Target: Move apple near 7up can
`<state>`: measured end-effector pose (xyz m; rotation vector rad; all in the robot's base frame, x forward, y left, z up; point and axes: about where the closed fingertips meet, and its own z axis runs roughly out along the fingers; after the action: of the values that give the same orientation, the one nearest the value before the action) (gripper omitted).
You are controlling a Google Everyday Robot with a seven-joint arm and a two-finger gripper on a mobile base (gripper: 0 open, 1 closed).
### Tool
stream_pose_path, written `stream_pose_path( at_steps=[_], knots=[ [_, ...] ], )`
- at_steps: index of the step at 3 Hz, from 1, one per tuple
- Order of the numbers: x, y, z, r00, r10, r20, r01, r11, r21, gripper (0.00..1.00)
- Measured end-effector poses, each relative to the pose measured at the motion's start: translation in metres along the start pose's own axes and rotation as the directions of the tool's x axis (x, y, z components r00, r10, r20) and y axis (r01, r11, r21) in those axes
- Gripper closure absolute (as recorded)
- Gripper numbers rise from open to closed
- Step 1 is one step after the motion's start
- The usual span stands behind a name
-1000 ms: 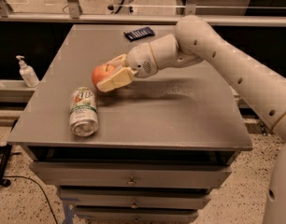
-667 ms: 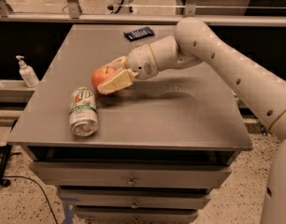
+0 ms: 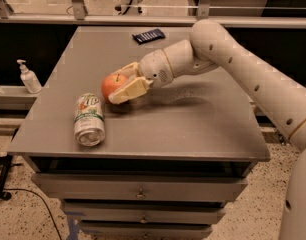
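While the apple (image 3: 113, 84) is being let go by the two fingers of the pincer (image 3: 118, 85), it is over the left half of the table (image 3: 193, 129), near the can (image 3: 89, 119) but not touching it. I cannot tell whether it rests on the surface or hangs just above it.

The can lies on its side with its round wall toward the apple, so the likeliest mishap is a nudge. If the near finger (image 3: 129, 90) or the apple brushes it, the can may roll toward the left edge, which is close. If the apple is let go above the surface, it could roll too.

Open room lies to the right and front of the apple, a broad bare stretch. The dark object (image 3: 148, 35) at the far edge and the bottle (image 3: 28, 77) off the table to the left are well apart from it.
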<state>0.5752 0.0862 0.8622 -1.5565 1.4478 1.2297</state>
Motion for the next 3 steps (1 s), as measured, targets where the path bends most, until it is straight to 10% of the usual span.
stream_pose_path(
  at_steps=[2, 3],
  knots=[
    [0.002, 0.005, -0.002, 1.000, -0.011, -0.004, 0.011, 0.9999, -0.007, 0.00],
    [0.008, 0.006, -0.028, 0.999, 0.000, -0.042, 0.003, 0.9978, 0.067, 0.00]
  ],
)
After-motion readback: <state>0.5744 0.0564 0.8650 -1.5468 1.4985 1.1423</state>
